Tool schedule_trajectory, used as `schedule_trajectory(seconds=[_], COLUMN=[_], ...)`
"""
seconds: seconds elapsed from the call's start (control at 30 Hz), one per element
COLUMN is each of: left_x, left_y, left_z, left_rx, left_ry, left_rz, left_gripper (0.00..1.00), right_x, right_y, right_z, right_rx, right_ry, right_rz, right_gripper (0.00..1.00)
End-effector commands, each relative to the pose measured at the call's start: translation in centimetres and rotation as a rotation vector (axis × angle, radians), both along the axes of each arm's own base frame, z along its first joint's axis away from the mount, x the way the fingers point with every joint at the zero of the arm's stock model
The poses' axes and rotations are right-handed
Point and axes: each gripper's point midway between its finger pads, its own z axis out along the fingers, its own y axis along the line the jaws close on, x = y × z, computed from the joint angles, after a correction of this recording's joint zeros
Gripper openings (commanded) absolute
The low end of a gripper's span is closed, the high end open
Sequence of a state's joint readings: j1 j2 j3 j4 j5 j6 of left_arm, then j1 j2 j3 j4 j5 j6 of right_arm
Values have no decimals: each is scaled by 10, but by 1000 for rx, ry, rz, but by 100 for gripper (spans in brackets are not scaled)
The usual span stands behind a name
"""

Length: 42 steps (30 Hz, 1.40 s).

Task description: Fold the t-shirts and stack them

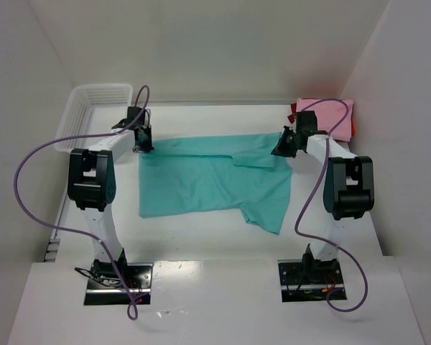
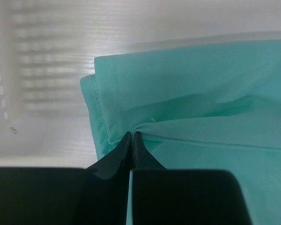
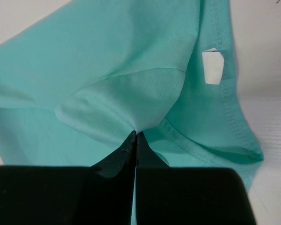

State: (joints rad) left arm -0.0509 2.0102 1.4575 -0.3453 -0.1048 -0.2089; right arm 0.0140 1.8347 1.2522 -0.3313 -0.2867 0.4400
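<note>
Teal-green t-shirt [image 1: 208, 183] is lying spread on the table [image 1: 201, 241], the left hand [image 1: 141, 147] and right hand [image 1: 282, 149] each pinching the near edge of its folded-over far flap, while the pink shirt [image 1: 330, 113] is lying over the red shirt [image 1: 354, 128] at far right.

no legible text on teal t-shirt [image 3: 107, 56] or tag [image 3: 212, 67].

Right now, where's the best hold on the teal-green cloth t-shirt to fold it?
The two ends of the near edge of its folded-over far flap, from above. The teal-green cloth t-shirt lies flat and wide, so a single pinch would likely let it sag. The left gripper is shut on the hemmed far-left corner, the right gripper on a fold at far right.
</note>
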Motion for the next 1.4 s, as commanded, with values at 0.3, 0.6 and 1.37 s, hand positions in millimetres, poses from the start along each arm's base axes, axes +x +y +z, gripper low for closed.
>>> schedule_trajectory(seconds=[0.3,0.6,1.37], left_x=[-10,-28,31], left_y=[-17,-23,-32], left_z=[33,14,78], left_rx=[-32,-21,-77], left_ry=[-42,31,-207], left_rz=[-80,-95,-49], left_gripper=[0,11,83], right_x=[9,2,76], right_y=[-17,-16,-39], right_z=[38,14,46], right_rx=[-15,-14,-103], right_ry=[-78,-20,-170], right_rz=[-38,-25,-78], right_gripper=[0,0,59])
